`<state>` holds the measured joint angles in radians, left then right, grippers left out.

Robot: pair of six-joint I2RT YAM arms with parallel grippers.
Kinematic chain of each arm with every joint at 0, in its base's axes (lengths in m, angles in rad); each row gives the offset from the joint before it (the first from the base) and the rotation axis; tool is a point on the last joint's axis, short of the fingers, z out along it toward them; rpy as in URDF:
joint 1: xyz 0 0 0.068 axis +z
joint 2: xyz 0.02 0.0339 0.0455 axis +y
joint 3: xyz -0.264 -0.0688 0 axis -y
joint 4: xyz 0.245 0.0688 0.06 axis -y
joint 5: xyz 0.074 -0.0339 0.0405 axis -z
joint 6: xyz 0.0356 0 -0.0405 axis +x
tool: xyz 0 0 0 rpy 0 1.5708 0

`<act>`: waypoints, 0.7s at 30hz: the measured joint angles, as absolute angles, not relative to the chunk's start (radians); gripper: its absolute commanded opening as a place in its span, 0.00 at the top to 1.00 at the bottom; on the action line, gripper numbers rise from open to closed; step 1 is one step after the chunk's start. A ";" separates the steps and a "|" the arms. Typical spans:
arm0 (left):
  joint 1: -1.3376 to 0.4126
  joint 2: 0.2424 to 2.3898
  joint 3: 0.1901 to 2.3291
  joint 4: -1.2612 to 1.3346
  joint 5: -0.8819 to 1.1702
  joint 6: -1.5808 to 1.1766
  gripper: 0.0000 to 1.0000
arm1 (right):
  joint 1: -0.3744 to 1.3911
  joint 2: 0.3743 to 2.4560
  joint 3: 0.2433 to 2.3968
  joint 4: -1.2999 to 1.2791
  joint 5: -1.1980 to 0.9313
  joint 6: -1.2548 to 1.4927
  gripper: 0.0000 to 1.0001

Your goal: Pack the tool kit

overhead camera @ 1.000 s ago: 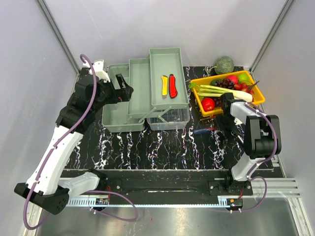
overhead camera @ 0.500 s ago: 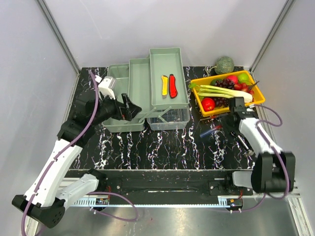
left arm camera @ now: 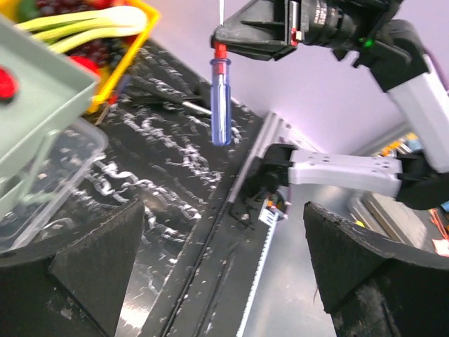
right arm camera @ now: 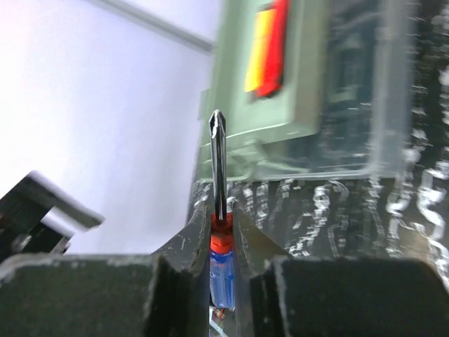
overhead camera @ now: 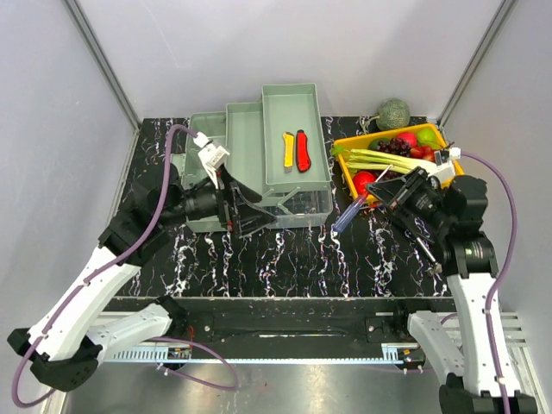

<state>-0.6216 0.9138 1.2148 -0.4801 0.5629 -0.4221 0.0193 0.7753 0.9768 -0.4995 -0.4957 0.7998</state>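
Note:
The pale grey-green toolbox (overhead camera: 250, 164) stands at the back of the table with its tiered trays folded out. A yellow knife (overhead camera: 288, 151) and a red knife (overhead camera: 302, 149) lie in the top tray (right arm camera: 280, 70). My right gripper (overhead camera: 369, 200) is shut on a screwdriver (overhead camera: 347, 214) with a blue handle and red collar, held in the air right of the toolbox. In the right wrist view its shaft (right arm camera: 218, 161) sticks out past the jaws towards the toolbox. My left gripper (overhead camera: 250, 210) is open in front of the toolbox, facing the hanging screwdriver (left arm camera: 221, 105), with nothing between its fingers (left arm camera: 91, 267).
An orange-yellow tray (overhead camera: 379, 134) of fruit and vegetables sits at the back right, with a green round vegetable (overhead camera: 393, 112) behind it. A dark slim tool (overhead camera: 427, 253) lies on the marbled table under the right arm.
The right gripper has lifted the screwdriver off the table and swung it towards the toolbox. The left gripper has moved from the toolbox's left side round to its front, staying open.

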 measured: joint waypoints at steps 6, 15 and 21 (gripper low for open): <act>-0.804 0.997 1.232 -0.337 0.546 -0.467 0.01 | 0.019 0.681 0.978 -0.315 -0.754 0.905 1.00; -0.913 1.225 1.244 -0.180 0.451 -0.503 0.01 | 0.019 0.677 0.970 -0.101 -0.904 1.102 1.00; -0.927 1.302 1.290 -0.059 0.517 -0.528 0.01 | 0.019 0.670 0.962 -0.015 -0.949 1.167 1.00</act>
<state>-0.9268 1.3018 1.2903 -0.0593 0.5175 -0.5282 0.0193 0.6704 0.9619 -0.0147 -0.9485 1.1667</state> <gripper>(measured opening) 0.988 0.172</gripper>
